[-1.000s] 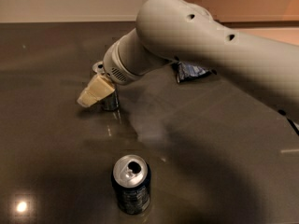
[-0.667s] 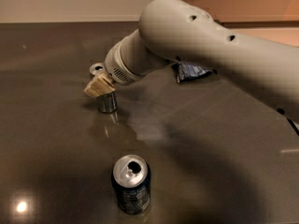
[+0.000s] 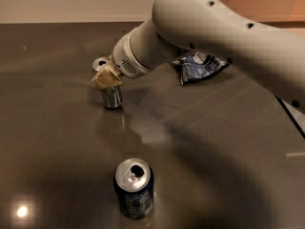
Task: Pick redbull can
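You are looking at the redbull can [image 3: 112, 96] standing on the far left part of the table [image 3: 52, 142], slim and silver-grey, its round silver top peeking out to the upper left and its lower body showing dull bluish patches. The gripper [image 3: 107, 78] is sitting right at the can, its tan end lying across the can's middle and hiding that stretch. You cannot tell whether it is pinching the can or only resting against it. The can is looking slightly tilted, with its top leaning left of its base.

The table is showing as a dark, glossy brown-grey slab, throwing back soft reflections and a bright glint at the near left corner. A pale wall [image 3: 71, 4] is running along the far edge.

The arm [image 3: 214, 37] is reaching in from the right, smooth, rounded and light grey. A crumpled blue-and-white wrapper [image 3: 200, 67] is lying beside it at the far right. A wider dark blue can [image 3: 134, 192], opened at its silver top, is standing near you, well apart from the redbull can.
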You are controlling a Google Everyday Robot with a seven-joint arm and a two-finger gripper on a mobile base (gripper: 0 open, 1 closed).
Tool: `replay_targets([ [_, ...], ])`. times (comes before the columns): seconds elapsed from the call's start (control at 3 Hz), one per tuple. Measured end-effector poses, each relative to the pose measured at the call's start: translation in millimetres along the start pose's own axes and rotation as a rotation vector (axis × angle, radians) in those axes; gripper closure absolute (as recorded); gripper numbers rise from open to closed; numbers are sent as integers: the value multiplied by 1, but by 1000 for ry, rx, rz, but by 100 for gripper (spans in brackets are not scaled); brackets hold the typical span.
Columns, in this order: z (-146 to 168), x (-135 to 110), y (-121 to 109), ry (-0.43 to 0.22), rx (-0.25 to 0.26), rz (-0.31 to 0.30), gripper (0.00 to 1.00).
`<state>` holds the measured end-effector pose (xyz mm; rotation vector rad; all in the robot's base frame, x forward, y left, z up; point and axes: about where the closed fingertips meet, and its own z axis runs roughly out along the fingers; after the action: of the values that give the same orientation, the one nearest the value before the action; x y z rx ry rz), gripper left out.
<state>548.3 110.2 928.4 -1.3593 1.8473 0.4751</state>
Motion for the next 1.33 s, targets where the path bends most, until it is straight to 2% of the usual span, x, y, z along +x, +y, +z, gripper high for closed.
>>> replay_targets([
  [0.33,-30,-15,-6,-16,-19,-9,100],
  [1.0,-91,-36,-12,-24,-79,-45,100],
  [1.33,-117,-38,-12,-13,-130,-62,100],
])
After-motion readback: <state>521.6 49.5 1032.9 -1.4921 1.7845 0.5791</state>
